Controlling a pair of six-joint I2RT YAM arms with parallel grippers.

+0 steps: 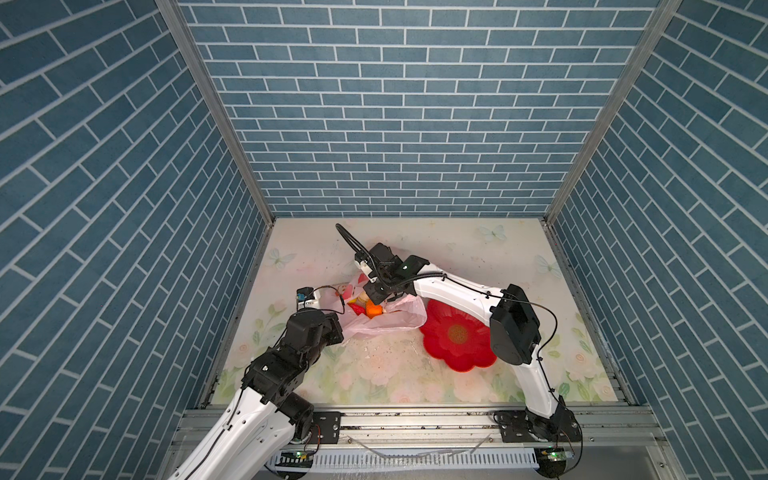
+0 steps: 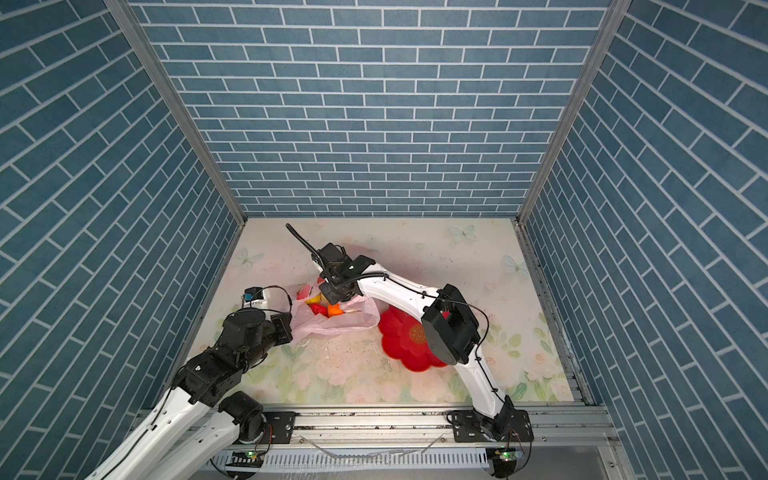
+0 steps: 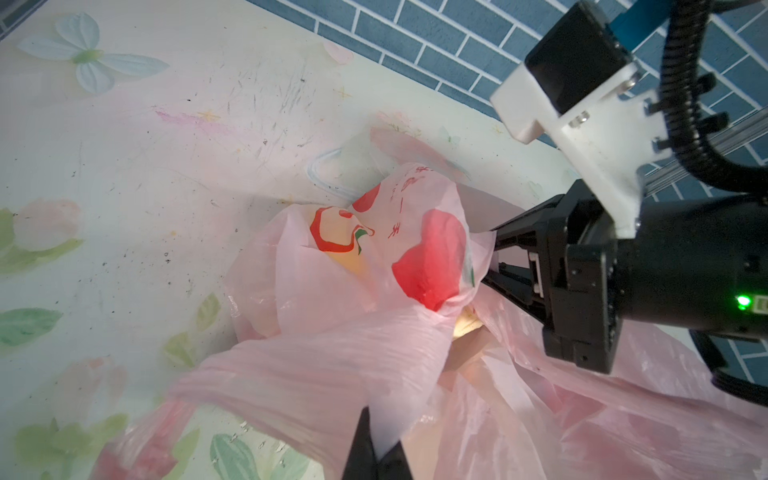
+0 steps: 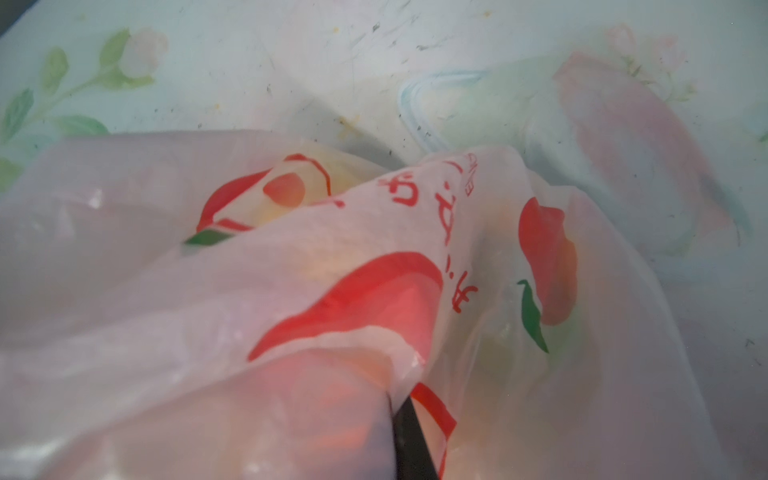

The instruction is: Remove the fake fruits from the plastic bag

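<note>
Cataloguing view by view, we enter the following.

Top views, both.
- Bag (image 1: 401, 322): pale pink and crumpled on the table (image 1: 374, 374), mouth open. It lies at about 10 o'clock from the red dish (image 1: 457, 336), just beside its rim.
- Fruits (image 1: 374, 310): inside the bag, seen through the mouth. We count an orange one, a red one at its 9 o'clock and a yellowish one at its 11 o'clock.
- Left gripper (image 1: 341, 328): at the bag's 8 o'clock edge, jaws together on a pinch of film.
- Right gripper (image 1: 380, 297): at the bag's 12 o'clock, over the mouth. We cannot see its fingertips from here.
- We find the same layout for bag (image 2: 355, 320), fruits (image 2: 334, 310) and dish (image 2: 399, 345).

Left wrist view.
- Left gripper (image 3: 376, 456): two dark fingertips closed on a twisted, stretched band of bag (image 3: 332, 374) film.
- Right gripper (image 3: 490, 255): fingers reach into the bag's folds, with the tips hidden by film.
- A pale fruit shows in the gap just beside them.

Right wrist view.
- Bag (image 4: 291, 291): fills most of the frame and bears red prints.
- One dark finger (image 4: 409, 440) of the right gripper shows, with film bunched against it. We enter its jaws as closed on that film.
- Fruits appear only as yellow and reddish blurs through the plastic.
</note>
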